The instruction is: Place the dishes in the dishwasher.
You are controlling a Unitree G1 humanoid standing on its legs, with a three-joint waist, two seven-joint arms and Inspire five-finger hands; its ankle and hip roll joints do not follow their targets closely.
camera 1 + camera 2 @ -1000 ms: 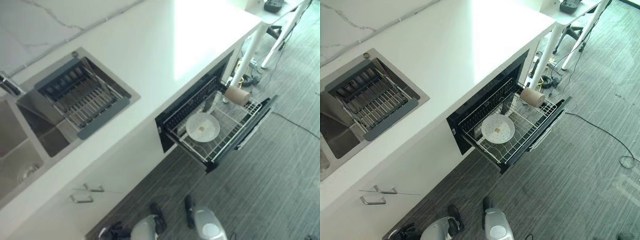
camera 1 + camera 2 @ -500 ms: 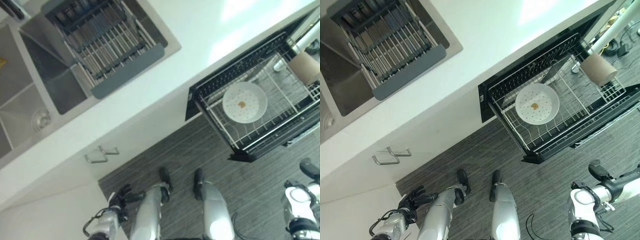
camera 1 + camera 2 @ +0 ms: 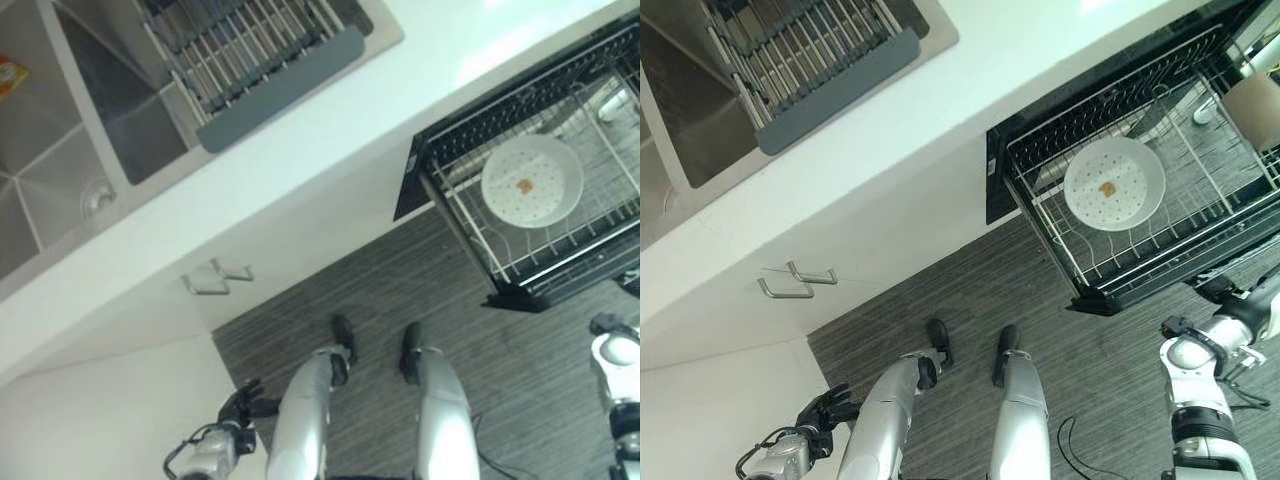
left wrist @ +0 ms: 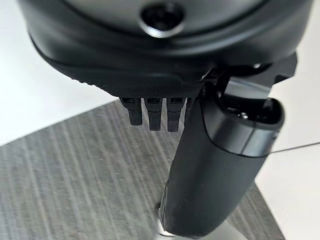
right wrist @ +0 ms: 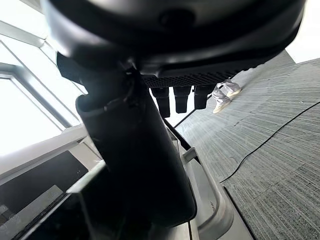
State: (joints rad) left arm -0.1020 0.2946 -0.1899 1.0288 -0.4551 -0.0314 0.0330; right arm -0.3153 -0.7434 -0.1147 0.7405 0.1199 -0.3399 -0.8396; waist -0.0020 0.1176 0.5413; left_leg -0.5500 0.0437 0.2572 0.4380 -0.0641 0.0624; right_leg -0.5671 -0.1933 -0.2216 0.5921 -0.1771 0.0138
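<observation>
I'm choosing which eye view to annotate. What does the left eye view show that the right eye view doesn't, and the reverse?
Left eye view alone: an orange item at the sink's far edge. Right eye view alone: the brown cup at the rack's end, plus more of the right robot hand. Both share the white plate lying in the pulled-out dishwasher rack, the sink's drying rack, the cabinet handles, and the left robot hand hanging low, empty.
</observation>
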